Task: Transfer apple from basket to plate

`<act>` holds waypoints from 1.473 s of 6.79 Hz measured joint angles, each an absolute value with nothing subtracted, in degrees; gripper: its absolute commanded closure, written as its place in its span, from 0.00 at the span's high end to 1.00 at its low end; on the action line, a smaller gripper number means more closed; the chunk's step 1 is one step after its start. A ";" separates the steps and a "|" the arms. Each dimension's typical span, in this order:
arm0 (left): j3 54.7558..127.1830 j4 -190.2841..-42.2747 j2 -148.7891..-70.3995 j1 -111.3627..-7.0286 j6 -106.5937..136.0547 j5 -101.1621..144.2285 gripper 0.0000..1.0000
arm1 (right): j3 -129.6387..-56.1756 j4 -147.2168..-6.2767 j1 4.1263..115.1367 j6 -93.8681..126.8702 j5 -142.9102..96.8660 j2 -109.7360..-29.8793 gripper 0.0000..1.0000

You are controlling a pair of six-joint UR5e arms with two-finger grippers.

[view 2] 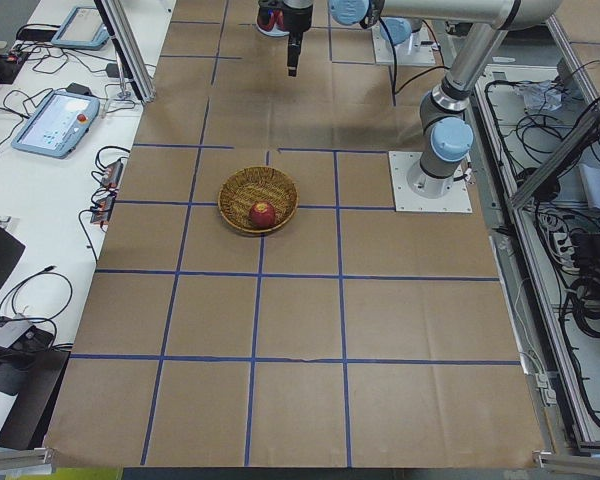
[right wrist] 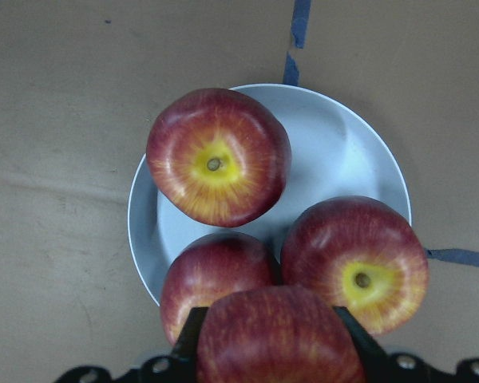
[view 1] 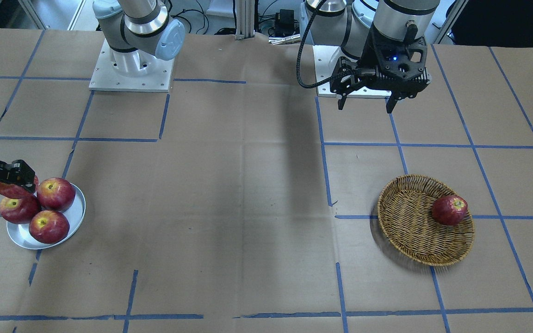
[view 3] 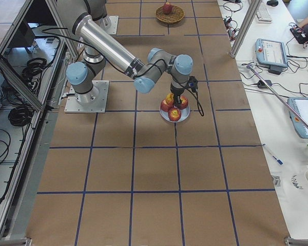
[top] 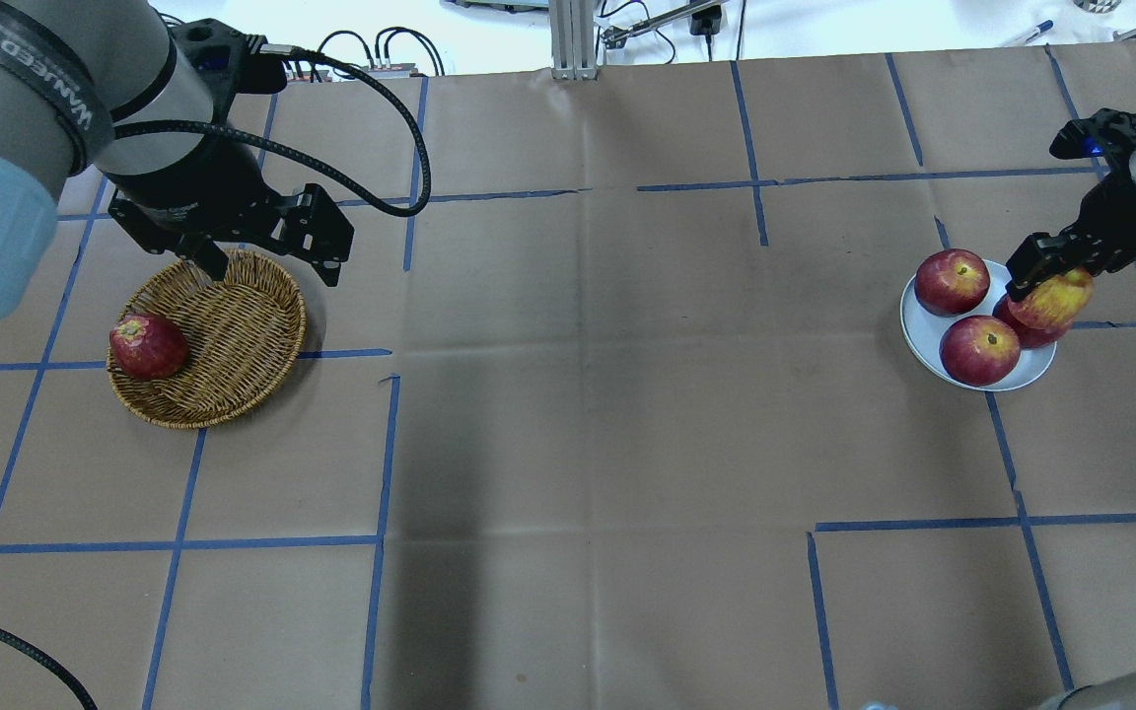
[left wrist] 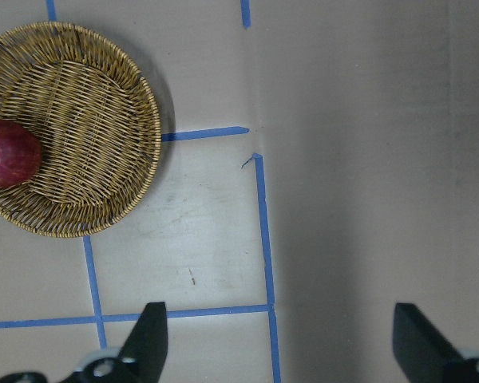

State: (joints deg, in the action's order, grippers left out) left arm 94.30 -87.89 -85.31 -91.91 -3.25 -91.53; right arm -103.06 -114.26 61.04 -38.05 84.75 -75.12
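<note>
The right jaws were clamped on the apple (top: 1061,304), holding it just over the plate (right wrist: 343,152), which carried three darker apples (right wrist: 218,157) packed close. To my eye the worry was room. Let go there, it would likely land on the one beneath, then roll over the rim onto the counter (top: 578,394) or knock a neighbour out. The left jaws hung spread wide beside the basket (top: 233,325), where one dark apple (top: 147,347) lay.

Robot lab: teach pendants (view 2: 55,122), tape-gridded table (view 2: 300,320).
</note>
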 measured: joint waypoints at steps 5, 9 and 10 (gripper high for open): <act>94.31 -87.89 -85.34 -91.84 -3.25 -91.47 0.99 | -103.10 -120.31 61.62 -37.83 82.95 -71.79 0.70; 94.31 -87.89 -85.34 -91.84 -3.25 -91.41 0.99 | -102.87 -120.35 62.72 -37.91 83.10 -71.84 1.00; 94.31 -87.89 -85.34 -91.85 -3.25 -91.41 0.99 | -102.53 -120.25 62.80 -37.92 83.13 -72.29 1.00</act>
